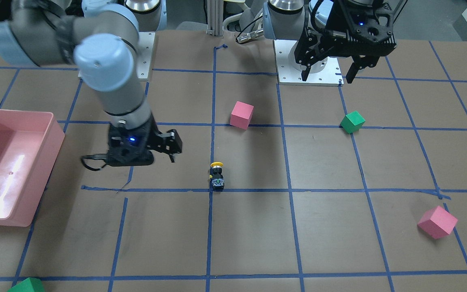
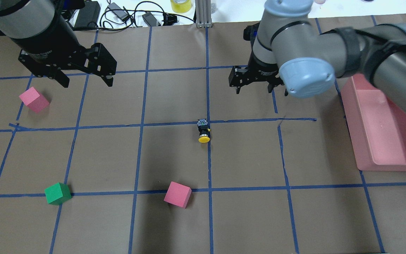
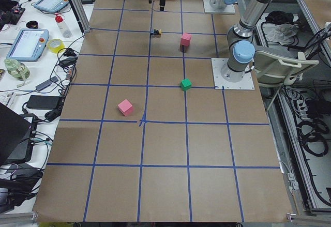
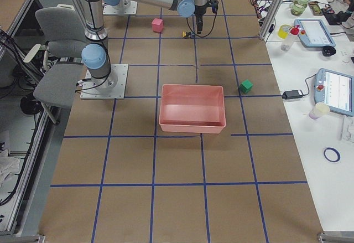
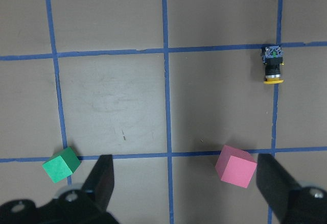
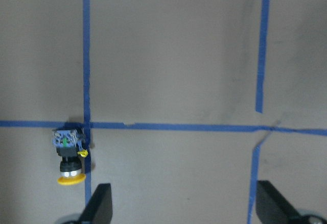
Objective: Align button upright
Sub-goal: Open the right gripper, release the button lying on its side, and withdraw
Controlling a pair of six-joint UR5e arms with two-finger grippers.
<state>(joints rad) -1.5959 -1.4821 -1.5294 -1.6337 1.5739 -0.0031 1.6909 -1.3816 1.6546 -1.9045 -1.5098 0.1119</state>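
The button (image 2: 203, 131) lies on its side on a blue tape line at mid-table, its yellow cap pointing toward the robot and its speckled base away. It also shows as the button (image 1: 217, 176), (image 5: 273, 65), (image 6: 69, 157). My left gripper (image 2: 86, 82) hovers open and empty well off to the button's left; it also shows from the front (image 1: 327, 78). My right gripper (image 2: 254, 90) hangs open and empty above the table, just beyond and right of the button. The right wrist view puts the button by the left fingertip (image 6: 99, 206).
A pink bin (image 2: 386, 165) stands at the right edge. Pink cubes (image 2: 34, 99), (image 2: 177, 194) and a green cube (image 2: 57, 193) lie scattered on the left and near side. Another green cube (image 1: 26, 285) sits at the far corner. Cables and chargers lie past the table's far edge.
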